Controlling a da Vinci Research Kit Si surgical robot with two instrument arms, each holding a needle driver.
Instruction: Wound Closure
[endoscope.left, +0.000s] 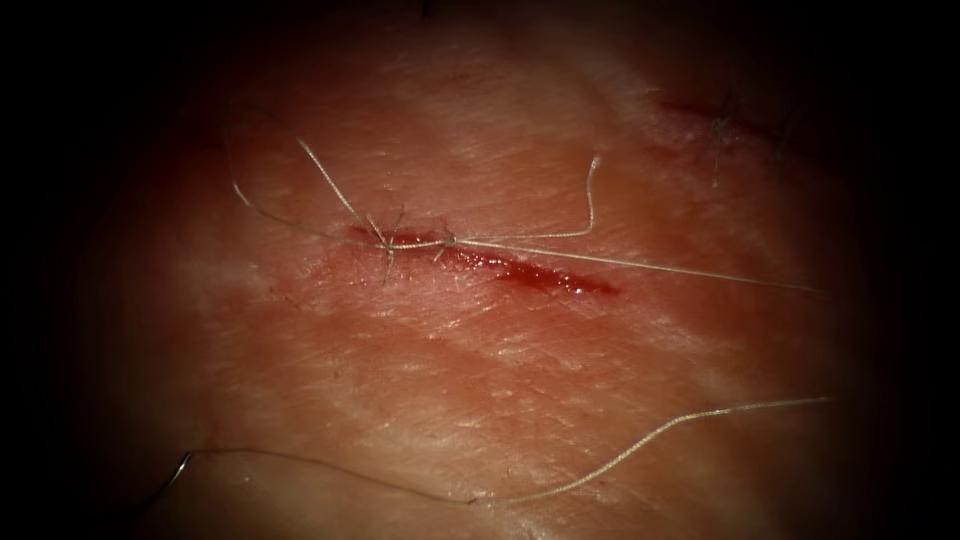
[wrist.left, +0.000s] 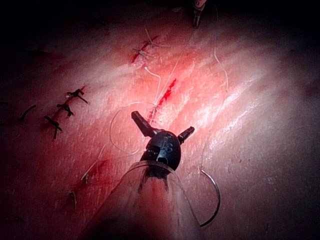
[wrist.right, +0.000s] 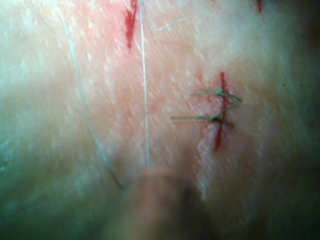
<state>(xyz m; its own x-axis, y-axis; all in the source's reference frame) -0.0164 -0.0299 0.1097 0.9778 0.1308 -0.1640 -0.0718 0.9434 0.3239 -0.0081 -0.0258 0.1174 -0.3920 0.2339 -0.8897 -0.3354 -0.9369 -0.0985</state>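
- Endoscope view: the tissue (endoscope.left: 480, 400) with its cut (endoscope.left: 480, 255) running across the middle, red fluid (endoscope.left: 545, 275) pooled along it, and a knot (endoscope.left: 385, 240) with thread (endoscope.left: 640, 265) stretched taut off to the right.
- The needle (endoscope.left: 180, 468) lies free on the tissue down at the lower left, thread trailing from it.
- Left wrist view is where you get the left tool (wrist.left: 162, 127): jaws spread wide, gripping nothing, needle (wrist.left: 212, 200) lying just beside it.
- It also catches the right tool (wrist.left: 197, 17) far off, with a thread running up to it; can't tell its jaws.
- Older dark stitches (wrist.left: 65, 107) sit off to one side.
- Right wrist view: a blurry shape blocks the near part; taut thread (wrist.right: 144, 90) runs into it.
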